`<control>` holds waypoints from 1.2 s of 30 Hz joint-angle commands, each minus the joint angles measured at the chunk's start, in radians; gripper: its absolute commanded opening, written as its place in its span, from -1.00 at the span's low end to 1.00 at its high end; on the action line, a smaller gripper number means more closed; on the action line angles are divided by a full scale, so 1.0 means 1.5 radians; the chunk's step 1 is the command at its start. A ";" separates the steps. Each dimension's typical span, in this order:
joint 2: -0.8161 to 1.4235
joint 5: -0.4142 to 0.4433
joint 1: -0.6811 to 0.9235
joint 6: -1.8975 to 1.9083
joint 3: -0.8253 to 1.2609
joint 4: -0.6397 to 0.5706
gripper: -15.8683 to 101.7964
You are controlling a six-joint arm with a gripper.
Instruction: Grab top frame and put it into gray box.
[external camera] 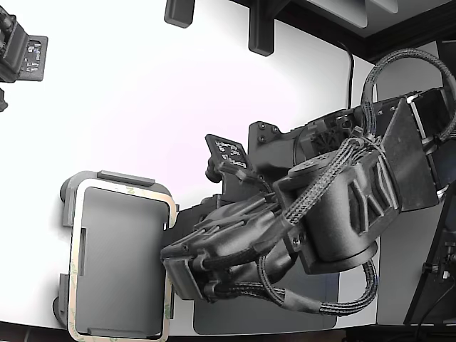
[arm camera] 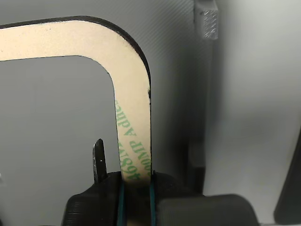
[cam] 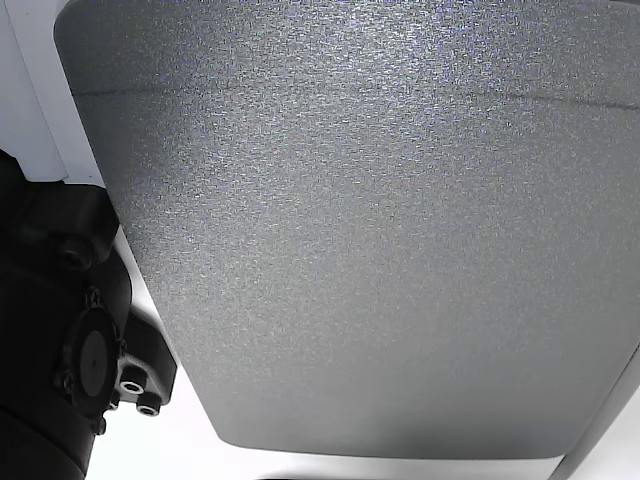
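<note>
The top frame [external camera: 74,263], a thin cream outline with green print, lies over the gray box [external camera: 68,196] at the exterior view's lower left. It is slightly askew to the box rim, and I cannot tell whether it rests on the box. My gripper [external camera: 171,265] is at the frame's long side nearest the arm. In the wrist view my gripper [arm camera: 136,181] is shut on the frame's strip [arm camera: 134,136], with the rounded corner ahead of it. Gray box floor [arm camera: 51,127] shows through the frame's open centre.
A dark gray flat mat [external camera: 263,317] lies under the arm at the table's front edge and fills the other view [cam: 380,230]. Black fixtures [external camera: 21,53] stand at the far left and along the back [external camera: 260,32]. A board-like black piece [external camera: 228,153] sits on the arm near its gripper.
</note>
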 commanded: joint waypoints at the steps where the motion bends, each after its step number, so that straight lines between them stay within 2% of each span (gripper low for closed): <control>1: 0.016 0.002 -0.010 0.005 -0.007 0.008 -0.94; 36: -0.002 -0.003 -0.029 -0.036 0.016 0.008 -0.94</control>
